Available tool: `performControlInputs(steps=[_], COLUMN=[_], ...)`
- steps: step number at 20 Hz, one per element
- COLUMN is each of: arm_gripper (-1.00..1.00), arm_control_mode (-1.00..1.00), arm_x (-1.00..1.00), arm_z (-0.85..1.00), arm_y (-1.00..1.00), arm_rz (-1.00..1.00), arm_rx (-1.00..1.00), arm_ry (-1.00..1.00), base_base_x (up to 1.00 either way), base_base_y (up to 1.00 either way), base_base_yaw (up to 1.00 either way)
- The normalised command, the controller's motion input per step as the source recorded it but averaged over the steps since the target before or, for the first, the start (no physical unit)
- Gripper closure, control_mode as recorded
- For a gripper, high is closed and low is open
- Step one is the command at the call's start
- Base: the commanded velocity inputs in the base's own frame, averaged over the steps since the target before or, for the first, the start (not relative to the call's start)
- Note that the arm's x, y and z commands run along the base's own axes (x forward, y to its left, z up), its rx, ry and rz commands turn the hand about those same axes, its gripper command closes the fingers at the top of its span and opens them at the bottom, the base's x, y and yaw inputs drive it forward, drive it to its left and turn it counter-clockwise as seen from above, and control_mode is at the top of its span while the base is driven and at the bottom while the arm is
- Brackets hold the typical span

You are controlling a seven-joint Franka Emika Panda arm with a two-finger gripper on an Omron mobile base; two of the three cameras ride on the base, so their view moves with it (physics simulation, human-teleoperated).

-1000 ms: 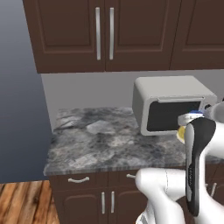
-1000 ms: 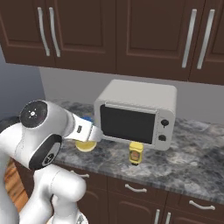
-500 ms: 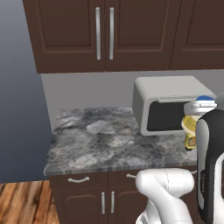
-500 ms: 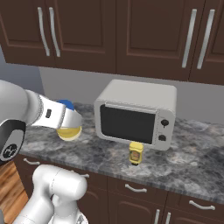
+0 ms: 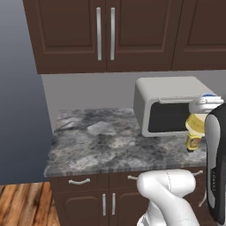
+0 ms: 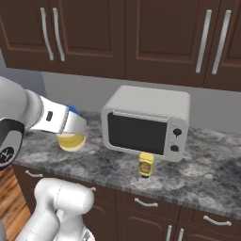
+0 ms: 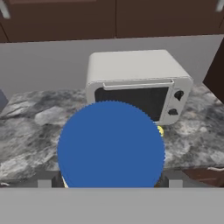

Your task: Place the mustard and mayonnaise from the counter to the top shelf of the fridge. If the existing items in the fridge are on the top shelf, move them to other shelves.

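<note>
Both base views face the counter [image 5: 110,150] and microwave [image 6: 146,122] from opposite rear sides; the hand view looks closer.

Mayonnaise [image 6: 71,140] within gripper [image 6: 75,129] above counter [image 6: 207,179], microwave [image 6: 146,123] beyond gripper, mustard [image 6: 146,165] on counter before microwave, cabinets [image 6: 141,37] overhead.

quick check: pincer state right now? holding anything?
Pincer: closed on the mayonnaise, jar lifted off the counter.
</note>
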Motion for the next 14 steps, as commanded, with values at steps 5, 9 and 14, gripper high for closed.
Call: performControlInputs(steps=[5,9,14], arm_gripper=[1.00,1.00,1.00], arm_control_mode=[-1.00,1.00,1.00], arm_x=[-0.27,-0.17,0.00], arm_z=[0.00,0.00,0.00], arm_y=[0.00,0.00,0.00], arm_rz=[0.01,0.00,0.00], arm_rx=[0.00,0.00,0.00], arm_ry=[0.00,0.00,0.00], base_base_x=[0.00,-0.34,-0.99], base_base_y=[0.00,0.00,-0.28], base_base_yaw=[0.00,0.00,-0.37])
